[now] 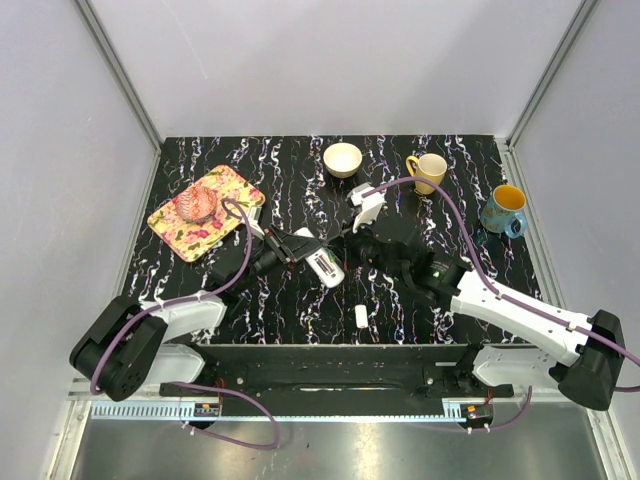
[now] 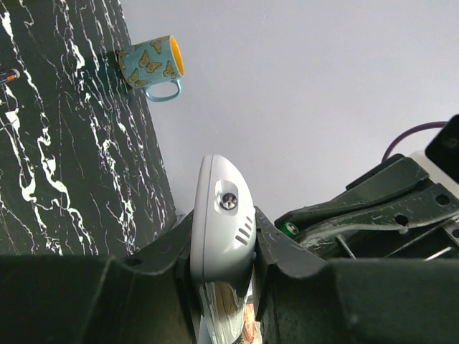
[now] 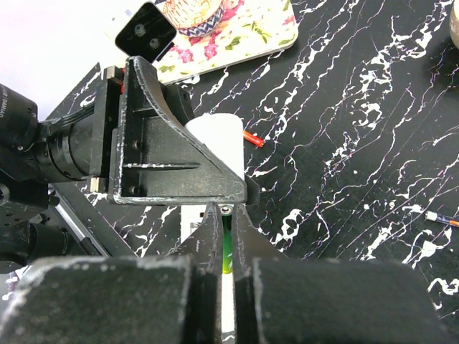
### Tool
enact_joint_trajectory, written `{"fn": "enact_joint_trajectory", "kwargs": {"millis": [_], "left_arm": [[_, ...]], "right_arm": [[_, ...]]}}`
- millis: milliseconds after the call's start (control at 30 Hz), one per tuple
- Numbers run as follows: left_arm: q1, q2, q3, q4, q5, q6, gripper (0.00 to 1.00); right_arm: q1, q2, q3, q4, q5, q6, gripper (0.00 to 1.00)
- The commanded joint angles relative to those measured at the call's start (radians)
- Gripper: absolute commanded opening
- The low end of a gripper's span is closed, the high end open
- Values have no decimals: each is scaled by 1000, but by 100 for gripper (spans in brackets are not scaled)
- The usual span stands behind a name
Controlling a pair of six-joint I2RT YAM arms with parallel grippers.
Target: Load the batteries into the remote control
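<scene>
The right tool point(image 3: 226, 209) is closed to a narrow gap on one green battery point(image 3: 226, 251). The left tool point(image 2: 224, 240) is clamped across the remote control point(image 2: 221, 193), which is held over the middle of the tabletop point(image 1: 300, 190). Insertion is judged to be in hand. Next, the battery must be aligned with the remote control and pressed home.

L claw point(image 1: 293, 246) grips remote control point(image 1: 326, 268); R claw point(image 1: 350, 248) adjacent.

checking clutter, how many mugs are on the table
2. The yellow mug stands at the far edge, right of the bowl; the blue mug near the right edge. None seem hidden.
</scene>
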State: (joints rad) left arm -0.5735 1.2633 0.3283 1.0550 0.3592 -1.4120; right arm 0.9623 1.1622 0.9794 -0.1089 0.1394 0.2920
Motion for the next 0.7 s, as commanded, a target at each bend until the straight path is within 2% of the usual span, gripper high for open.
{"fn": "enact_joint_trajectory", "kwargs": {"millis": [0,667], "left_arm": [[-9,19,54,77,18,-19,0],[-14,47,103,33,46,-22,0]], "right_arm": [[13,-10,1,43,11,-50,0],[23,-25,-31,31,-4,-86,0]]}}
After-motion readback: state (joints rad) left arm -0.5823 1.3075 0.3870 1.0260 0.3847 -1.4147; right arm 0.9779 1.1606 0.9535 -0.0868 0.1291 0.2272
